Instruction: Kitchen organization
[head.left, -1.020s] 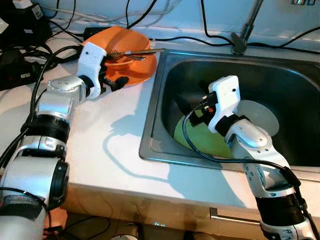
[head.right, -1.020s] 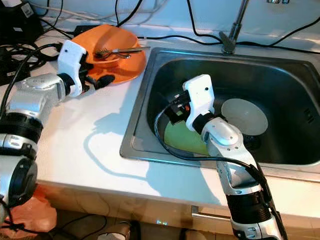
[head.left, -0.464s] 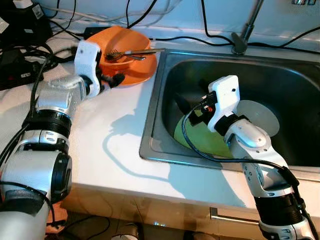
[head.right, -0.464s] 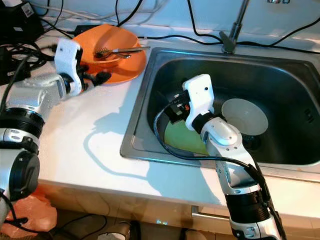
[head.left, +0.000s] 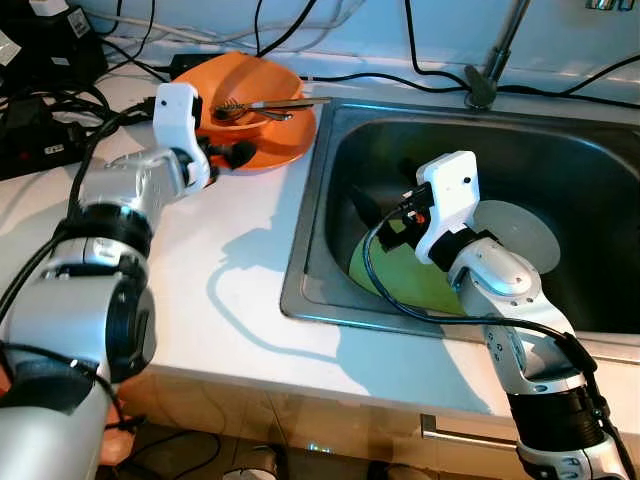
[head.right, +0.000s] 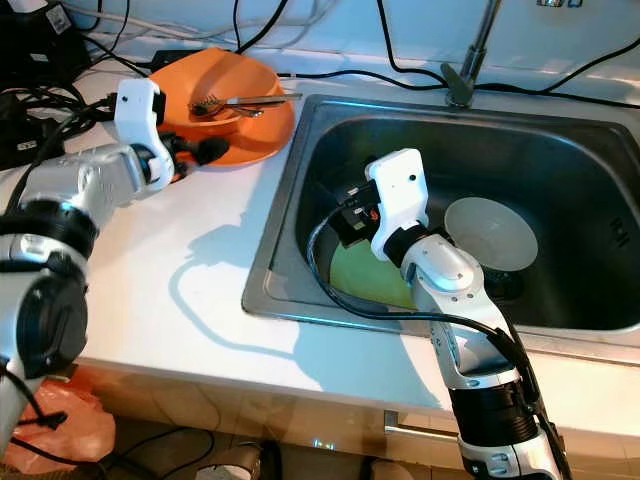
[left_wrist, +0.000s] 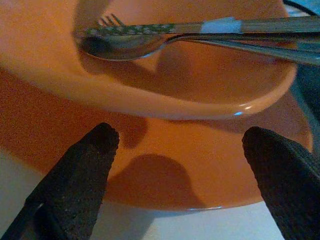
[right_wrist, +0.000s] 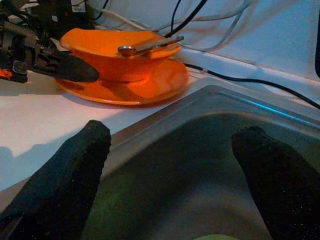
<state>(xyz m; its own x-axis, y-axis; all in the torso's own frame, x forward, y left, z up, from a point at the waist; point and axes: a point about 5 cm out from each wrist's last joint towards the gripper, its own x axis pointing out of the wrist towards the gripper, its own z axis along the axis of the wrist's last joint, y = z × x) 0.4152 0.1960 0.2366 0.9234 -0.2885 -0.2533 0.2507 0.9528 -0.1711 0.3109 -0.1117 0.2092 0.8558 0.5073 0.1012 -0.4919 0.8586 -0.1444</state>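
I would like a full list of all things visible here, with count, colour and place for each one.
bowl: one, orange, on the plate.
plate: one, orange, on the counter left of the sink.
fork: one, in the bowl.
spoon: one, silver, in the bowl.
sink: one, steel.
green plate: one, in the sink.
white dish: one, in the sink.
cables: several, black, far left.
left gripper: jaws open, at the plate.
right gripper: jaws open, above the sink.

- We see a brushed-steel sink (head.left: 330, 150), dull sheen.
- Orange bowl (left_wrist: 190, 85) and plate (left_wrist: 210, 175): glossy, smooth plastic by the look.
- Counter (head.left: 230, 270): smooth, matt white.
- Spoon (left_wrist: 125, 46): shiny metal.
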